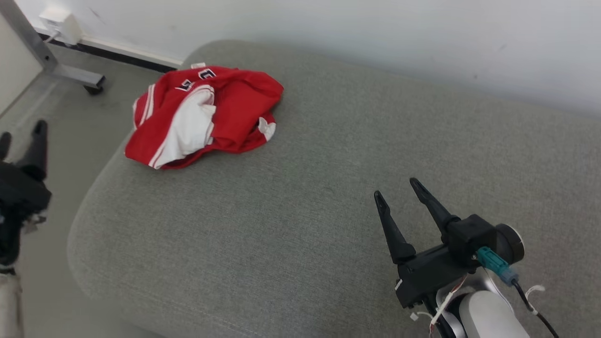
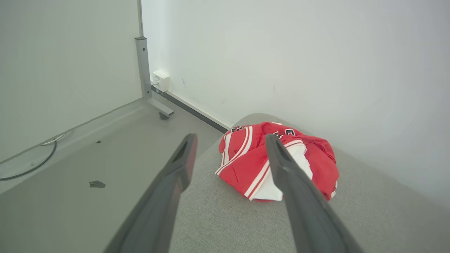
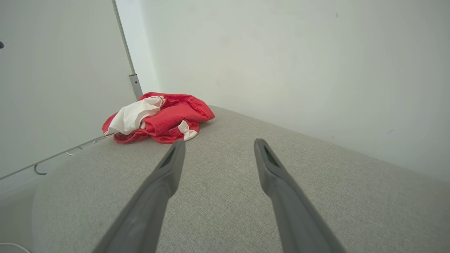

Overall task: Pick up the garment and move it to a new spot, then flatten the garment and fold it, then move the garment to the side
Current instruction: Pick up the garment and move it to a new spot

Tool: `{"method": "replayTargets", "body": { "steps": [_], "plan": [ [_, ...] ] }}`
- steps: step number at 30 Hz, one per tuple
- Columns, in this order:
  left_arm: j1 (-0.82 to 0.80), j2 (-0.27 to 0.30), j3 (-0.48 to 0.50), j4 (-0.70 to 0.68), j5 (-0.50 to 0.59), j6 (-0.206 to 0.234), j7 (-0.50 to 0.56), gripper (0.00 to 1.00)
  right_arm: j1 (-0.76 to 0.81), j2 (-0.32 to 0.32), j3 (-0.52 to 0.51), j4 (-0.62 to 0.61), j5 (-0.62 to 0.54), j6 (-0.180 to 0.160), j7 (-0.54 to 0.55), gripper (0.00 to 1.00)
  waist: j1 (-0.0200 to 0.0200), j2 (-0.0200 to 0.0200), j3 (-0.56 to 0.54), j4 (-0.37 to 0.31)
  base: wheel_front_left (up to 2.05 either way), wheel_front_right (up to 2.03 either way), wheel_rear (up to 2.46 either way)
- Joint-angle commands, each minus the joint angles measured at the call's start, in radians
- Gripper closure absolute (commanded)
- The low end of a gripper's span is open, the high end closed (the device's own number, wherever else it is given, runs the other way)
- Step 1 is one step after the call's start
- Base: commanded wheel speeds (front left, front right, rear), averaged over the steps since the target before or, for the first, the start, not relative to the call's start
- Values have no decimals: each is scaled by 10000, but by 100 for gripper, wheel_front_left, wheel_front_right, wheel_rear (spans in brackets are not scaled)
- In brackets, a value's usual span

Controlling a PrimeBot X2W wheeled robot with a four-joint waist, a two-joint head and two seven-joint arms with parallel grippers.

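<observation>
A crumpled red and white garment (image 1: 206, 115) lies near the far left corner of a grey cushioned surface (image 1: 300, 206). Seen from the left wrist, the garment (image 2: 242, 160) sits ahead, partly behind the right finger. From the right wrist, the garment (image 3: 158, 116) lies far ahead to the left. My left gripper (image 1: 21, 138) hangs open beside the cushion's left edge, over the floor, with nothing in it. My right gripper (image 1: 398, 190) stands open above the cushion's near right part, well apart from the garment.
A white wall (image 1: 375, 42) runs behind the cushion. On the grey floor (image 1: 56, 112) at the left stands a metal frame leg (image 1: 61, 70) with a white box (image 1: 61, 23) at the wall's base. A cable (image 2: 31, 165) lies on the floor.
</observation>
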Motion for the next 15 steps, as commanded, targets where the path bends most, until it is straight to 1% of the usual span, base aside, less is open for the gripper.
{"method": "replayTargets", "body": {
  "steps": [1, 2, 4, 5, 7, 9, 11, 13, 15],
  "plan": [
    [-536, 67, 262, 196, -483, -12, 365, 0, -318, -59, 75, -216, -95, 8, 31, 0, -2, -2, 2689, -2284, 0, 0, 0],
    [-826, 95, 449, 274, -774, -15, 565, 0, -407, -48, 104, -307, -100, 8, 51, 0, -2, -2, 2906, -2416, 0, 0, 0],
    [-1231, 409, 780, 426, -1173, 47, 1034, 0, -558, -15, 182, -498, -105, 8, 56, 0, -2, -2, 3333, -2693, 0, 0, 0],
    [-1417, 449, 886, 480, -1397, 72, 1227, 0, -621, 3, 160, -566, -118, 8, 33, 0, -2, -2, 3494, -2786, 0, 0, 0],
    [-1782, 479, 1226, 516, -1866, 273, 1704, 0, -725, 43, 223, -690, -143, 8, -2, 0, -2, -2, 3806, -2985, 0, 0, 0],
    [-2015, 816, 1304, 560, -1942, 411, 2194, 0, -759, 65, 204, -791, -193, 8, -6, 0, -2, -2, 4090, -3130, 0, 0, 0],
    [-2317, 1197, 1390, 877, -2102, 338, 2582, 0, -770, 91, 206, -876, -224, 8, -51, 0, -2, -2, 4359, -3276, 0, 0, 0],
    [-2558, 1229, 1390, 1125, -2227, 451, 2882, 0, -734, 93, 147, -893, -190, 8, -103, 0, -2, -2, 4520, -3396, 0, 0, 0],
    [-2697, 1422, 1361, 1287, -2204, 509, 3033, 0, -705, 94, 43, -892, -155, 8, -157, 0, -2, -2, 4634, -3485, 0, 0, 0]
  ]
}}
